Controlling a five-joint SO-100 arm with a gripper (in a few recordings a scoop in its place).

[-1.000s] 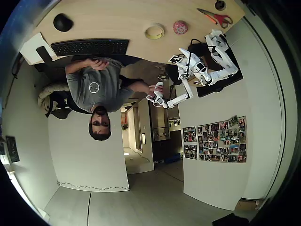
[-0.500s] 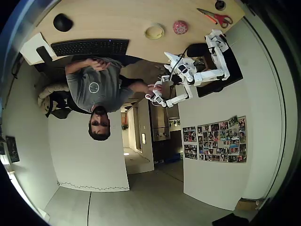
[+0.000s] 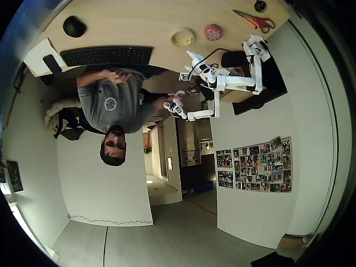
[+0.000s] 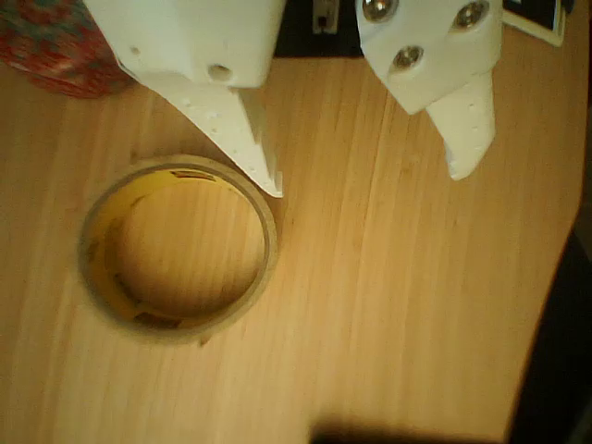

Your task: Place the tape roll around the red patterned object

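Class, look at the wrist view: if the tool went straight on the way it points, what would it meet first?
Most likely the bare wooden table, just right of the tape roll. The open tool has one fingertip near the roll's rim; depth is unclear.

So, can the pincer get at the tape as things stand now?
Probably yes: the open pincer hovers above the tape, one fingertip over its rim, with bare table around and nothing between them.
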